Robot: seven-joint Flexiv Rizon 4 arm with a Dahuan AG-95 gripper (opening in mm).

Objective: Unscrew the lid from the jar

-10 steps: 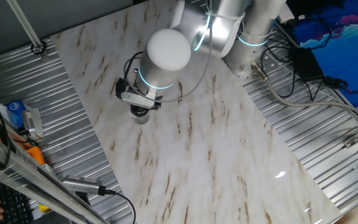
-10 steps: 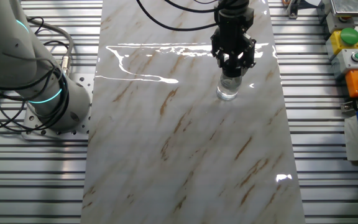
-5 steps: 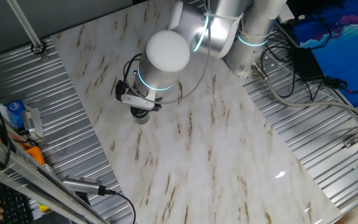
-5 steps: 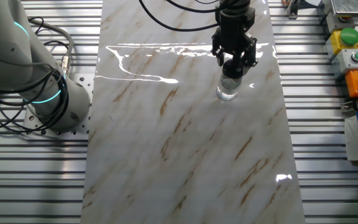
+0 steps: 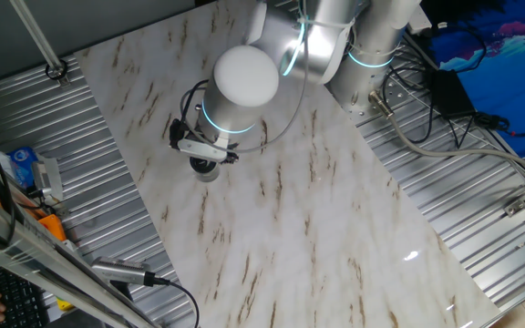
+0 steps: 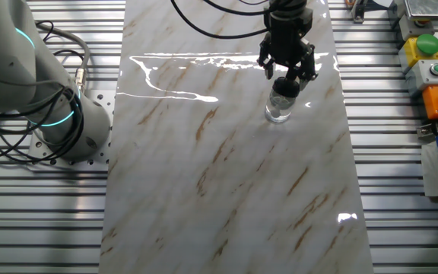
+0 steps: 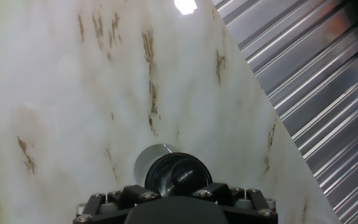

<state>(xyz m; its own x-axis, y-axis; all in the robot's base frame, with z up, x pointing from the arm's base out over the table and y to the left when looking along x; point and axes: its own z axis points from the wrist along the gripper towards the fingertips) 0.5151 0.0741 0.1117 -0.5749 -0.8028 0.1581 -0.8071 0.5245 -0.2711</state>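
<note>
While the arm reaches over the marble-patterned table (image 6: 226,190), its gripper (image 6: 286,72) hangs directly above the jar (image 6: 278,110), which stands upright in the upper right of the slab in the other fixed view. The black fingers (image 6: 268,67) are spread to either side of the jar's top, and whether they touch it cannot be told. In the hand view the lid (image 7: 178,177) shows as a dark round disc at the bottom centre of the frame, just above the gripper's black body, with the jar's pale glass rim peeking out to its left. In one fixed view the jar (image 5: 206,169) sits left of centre, partly hidden beneath the arm's white wrist (image 5: 244,75). Ribbed metal decking (image 6: 401,152) flanks the slab.
</note>
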